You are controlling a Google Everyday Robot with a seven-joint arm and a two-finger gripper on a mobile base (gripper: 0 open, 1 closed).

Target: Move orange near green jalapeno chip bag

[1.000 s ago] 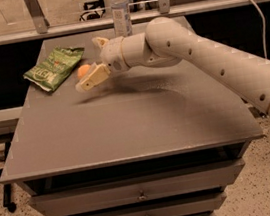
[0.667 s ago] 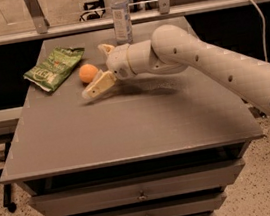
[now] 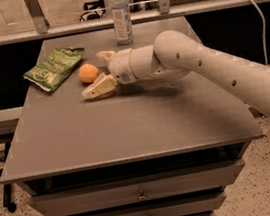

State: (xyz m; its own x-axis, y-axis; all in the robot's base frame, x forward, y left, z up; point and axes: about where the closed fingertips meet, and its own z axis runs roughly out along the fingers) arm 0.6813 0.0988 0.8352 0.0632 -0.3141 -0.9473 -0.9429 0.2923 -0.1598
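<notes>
The orange (image 3: 88, 73) rests on the grey tabletop (image 3: 127, 126), a short gap to the right of the green jalapeno chip bag (image 3: 54, 68), which lies flat at the far left. My gripper (image 3: 97, 74) is just right of the orange, low over the table. Its fingers are spread open, one finger (image 3: 98, 89) in front of the orange and the other (image 3: 104, 56) behind it. The orange sits free between and slightly left of the fingertips, not held.
A clear plastic bottle (image 3: 121, 13) stands upright at the back edge, behind my wrist. My white arm (image 3: 209, 63) reaches in from the right across the table. Drawers (image 3: 138, 195) sit below the front edge.
The gripper has closed slightly and moved down, with the orange still on the table beside the chip bag.
</notes>
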